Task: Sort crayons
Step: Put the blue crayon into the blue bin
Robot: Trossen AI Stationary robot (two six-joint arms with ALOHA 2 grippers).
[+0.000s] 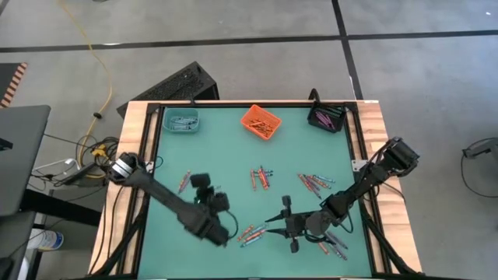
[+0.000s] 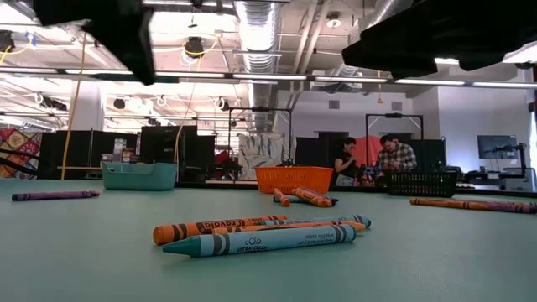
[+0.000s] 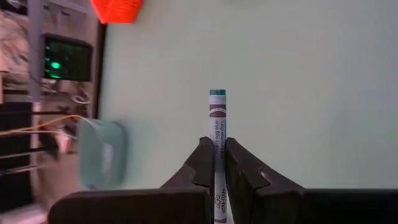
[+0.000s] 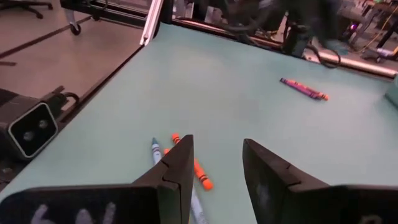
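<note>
Green table [image 1: 226, 148]; blue crayon [image 3: 217, 124] pinched between left fingers [image 3: 200, 163].

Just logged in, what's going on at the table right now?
Crayon sorting is under way. The left gripper is shut on a teal crayon above the mat. The right gripper hangs open over loose crayons near the front edge. The teal bin, orange bin and black bin at the back already hold some; many more lie scattered.
</note>
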